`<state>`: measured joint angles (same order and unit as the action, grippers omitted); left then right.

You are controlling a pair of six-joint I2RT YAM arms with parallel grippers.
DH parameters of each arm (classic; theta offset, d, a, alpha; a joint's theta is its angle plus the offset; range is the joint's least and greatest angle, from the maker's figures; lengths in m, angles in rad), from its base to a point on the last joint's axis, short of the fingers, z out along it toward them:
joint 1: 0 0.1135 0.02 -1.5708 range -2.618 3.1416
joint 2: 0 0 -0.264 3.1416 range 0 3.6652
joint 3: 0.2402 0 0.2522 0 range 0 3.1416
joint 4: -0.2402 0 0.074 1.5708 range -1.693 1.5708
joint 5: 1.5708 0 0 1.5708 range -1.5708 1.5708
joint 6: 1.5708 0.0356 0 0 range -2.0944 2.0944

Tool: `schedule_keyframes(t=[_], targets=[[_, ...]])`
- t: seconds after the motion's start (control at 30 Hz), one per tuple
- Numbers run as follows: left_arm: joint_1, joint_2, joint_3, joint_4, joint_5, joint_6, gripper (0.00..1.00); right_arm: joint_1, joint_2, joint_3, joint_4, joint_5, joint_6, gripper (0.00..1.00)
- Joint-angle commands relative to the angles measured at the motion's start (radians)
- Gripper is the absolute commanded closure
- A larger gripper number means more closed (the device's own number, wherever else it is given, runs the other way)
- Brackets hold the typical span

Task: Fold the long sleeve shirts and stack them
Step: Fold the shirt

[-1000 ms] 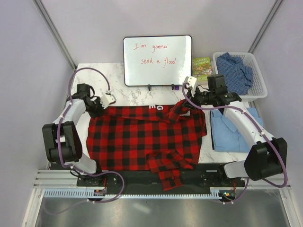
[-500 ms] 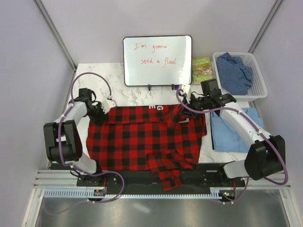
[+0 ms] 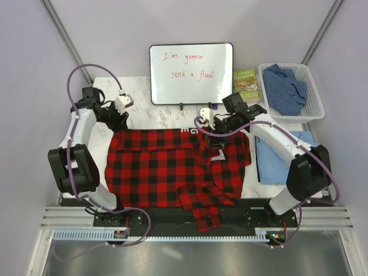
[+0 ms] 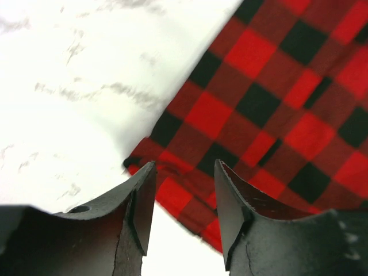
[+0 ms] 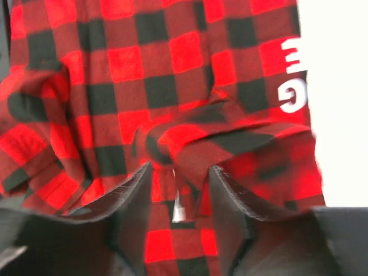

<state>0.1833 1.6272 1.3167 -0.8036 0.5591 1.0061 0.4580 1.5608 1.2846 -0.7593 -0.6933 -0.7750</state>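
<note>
Sleeve [image 3: 207, 215]: hangs over the near edge of the table [image 3: 155, 115].
Flannel [image 3: 167, 169]: red and black checks, spread flat in the middle of the table, bunched up at its far right.
Blue shirt [image 3: 276, 164]: light blue, flat on the table, just right of the flannel.
Left gripper [image 4: 184, 172]: its 2 fingers stand apart with nothing between them, over the flannel's far left corner.
Right gripper [image 5: 181, 172]: fingers apart, just over the bunched cloth, holding nothing.
Board [image 3: 191, 73]: stands at the back, red writing on it.
Book [image 3: 246, 83]: right of the board.
Basket [image 3: 313, 109]: far right corner, white.
Dark shirt [image 3: 284, 86]: crumpled in the basket.
</note>
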Motion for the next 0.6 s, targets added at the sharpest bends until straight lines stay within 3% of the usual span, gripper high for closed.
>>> schedule_keyframes(t=[0.0, 0.03, 0.1, 0.17, 0.23, 0.33, 0.4, 0.47, 0.57], targets=[[-0.053, -0.09, 0.003, -0.074, 0.196, -0.034, 0.47, -0.002, -0.02, 0.036, -0.257, 0.012, -0.182, 0.32], [-0.071, -0.114, -0.01, -0.072, 0.197, -0.018, 0.47, -0.002, -0.043, 0.022, -0.284, 0.003, -0.196, 0.27], [-0.125, -0.133, -0.043, -0.072, 0.183, -0.014, 0.46, -0.016, -0.097, -0.011, -0.267, -0.006, -0.138, 0.27], [-0.171, -0.147, -0.063, -0.071, 0.177, -0.026, 0.46, -0.085, -0.104, -0.04, -0.137, -0.037, 0.047, 0.28], [-0.203, -0.15, -0.07, -0.053, 0.186, -0.069, 0.46, -0.16, -0.067, -0.019, -0.005, -0.083, 0.243, 0.3], [-0.217, -0.141, -0.063, -0.036, 0.2, -0.145, 0.45, -0.173, 0.04, 0.083, 0.121, -0.109, 0.446, 0.27], [-0.217, -0.136, -0.051, -0.022, 0.2, -0.188, 0.43, -0.171, 0.121, 0.134, 0.193, -0.092, 0.65, 0.16], [-0.217, -0.138, -0.043, -0.011, 0.185, -0.214, 0.42, -0.157, 0.201, 0.218, 0.247, -0.078, 0.754, 0.15], [-0.216, -0.158, -0.06, 0.006, 0.167, -0.251, 0.4, -0.105, 0.286, 0.3, 0.25, 0.026, 0.773, 0.15]])
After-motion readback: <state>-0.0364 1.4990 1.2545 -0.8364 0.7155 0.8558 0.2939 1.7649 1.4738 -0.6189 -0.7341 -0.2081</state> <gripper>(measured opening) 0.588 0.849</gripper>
